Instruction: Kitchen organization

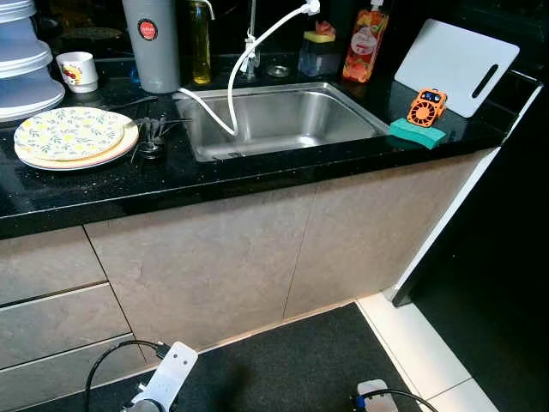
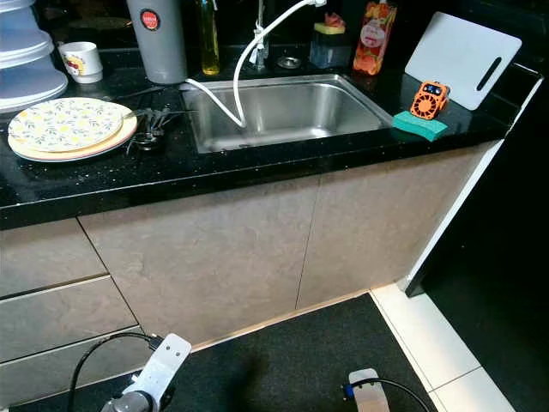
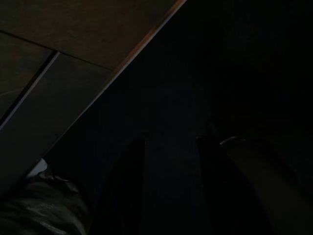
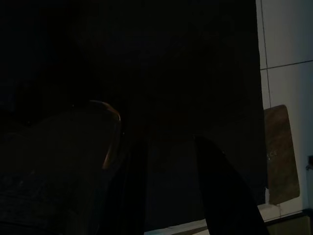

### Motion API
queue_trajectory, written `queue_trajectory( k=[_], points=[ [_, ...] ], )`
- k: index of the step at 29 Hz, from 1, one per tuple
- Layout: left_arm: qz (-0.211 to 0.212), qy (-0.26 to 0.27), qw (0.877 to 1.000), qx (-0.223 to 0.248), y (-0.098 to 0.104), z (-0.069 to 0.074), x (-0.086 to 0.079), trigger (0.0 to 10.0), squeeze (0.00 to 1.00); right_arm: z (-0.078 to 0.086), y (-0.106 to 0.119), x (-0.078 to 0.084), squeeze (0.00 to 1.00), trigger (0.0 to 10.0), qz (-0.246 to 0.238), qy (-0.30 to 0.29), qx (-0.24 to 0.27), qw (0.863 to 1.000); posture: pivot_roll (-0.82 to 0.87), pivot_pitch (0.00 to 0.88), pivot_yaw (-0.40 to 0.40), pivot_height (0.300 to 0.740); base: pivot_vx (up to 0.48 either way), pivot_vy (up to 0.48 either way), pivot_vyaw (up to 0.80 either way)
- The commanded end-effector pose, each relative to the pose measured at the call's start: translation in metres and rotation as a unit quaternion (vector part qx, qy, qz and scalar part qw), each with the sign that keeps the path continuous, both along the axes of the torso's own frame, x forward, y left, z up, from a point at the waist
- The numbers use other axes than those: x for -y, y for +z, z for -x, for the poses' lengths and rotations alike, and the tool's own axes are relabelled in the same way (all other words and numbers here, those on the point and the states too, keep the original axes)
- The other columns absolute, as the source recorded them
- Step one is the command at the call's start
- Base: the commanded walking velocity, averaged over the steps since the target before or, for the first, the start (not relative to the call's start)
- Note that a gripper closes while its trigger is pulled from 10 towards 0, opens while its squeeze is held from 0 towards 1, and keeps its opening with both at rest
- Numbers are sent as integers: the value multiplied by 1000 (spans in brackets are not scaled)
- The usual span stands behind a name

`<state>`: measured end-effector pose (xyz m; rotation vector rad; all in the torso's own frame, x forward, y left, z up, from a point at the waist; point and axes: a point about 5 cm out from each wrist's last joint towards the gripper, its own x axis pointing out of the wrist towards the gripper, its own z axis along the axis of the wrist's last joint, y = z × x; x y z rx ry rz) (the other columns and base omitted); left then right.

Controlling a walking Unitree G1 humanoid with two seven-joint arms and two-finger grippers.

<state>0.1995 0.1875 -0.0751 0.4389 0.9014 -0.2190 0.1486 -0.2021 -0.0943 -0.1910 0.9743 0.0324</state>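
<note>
A black stone counter (image 1: 257, 172) holds a steel sink (image 1: 283, 120) with a white hose (image 1: 233, 90) hanging into it. Left of the sink lies a stack of plates (image 1: 73, 136), the top one with a yellow lemon pattern, and a black utensil (image 1: 152, 136) beside it. A white mug (image 1: 79, 70) and a grey canister (image 1: 151, 43) stand behind. Right of the sink an orange gadget (image 1: 426, 106) rests on a green sponge (image 1: 418, 132). Both arms hang low before the cabinets. My left gripper (image 3: 171, 142) and right gripper (image 4: 168, 142) are open over the dark floor, holding nothing.
A white cutting board (image 1: 456, 64) leans at the back right. An oil bottle (image 1: 201, 43), an orange soap bottle (image 1: 364, 43) and a small tub (image 1: 317, 53) line the back. White stacked containers (image 1: 21, 69) stand far left. Beige cabinet doors (image 1: 257, 257) are shut above a dark mat (image 1: 292, 369).
</note>
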Motion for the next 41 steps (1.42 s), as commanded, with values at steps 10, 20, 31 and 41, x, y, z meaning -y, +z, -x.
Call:
queue_trajectory(
  k=[10, 20, 31, 41],
  points=[
    [-2, 3, 1000, -4, 0, 1, -2, 10000, 0, 1, -1, 0, 0, 10000, 0, -3, -6, 1000, 49, 0, -48, 740, 0, 0, 0],
    [-5, -1, 1000, -8, -2, 3, -2, 10000, 0, 0, -1, -3, 0, 10000, -4, -1, -4, 1000, 59, 0, -45, 740, 0, 0, 0],
    [-6, 1, 1000, -7, -1, 3, -5, 10000, 0, 4, -3, -4, 0, 10000, -4, -3, -10, 1000, 58, 0, -39, 740, 0, 0, 0],
    [-8, -3, 1000, -9, -2, 4, -5, 10000, 0, 5, -3, -6, 0, 10000, -6, -4, -10, 1000, 56, 0, -36, 740, 0, 0, 0]
  ],
)
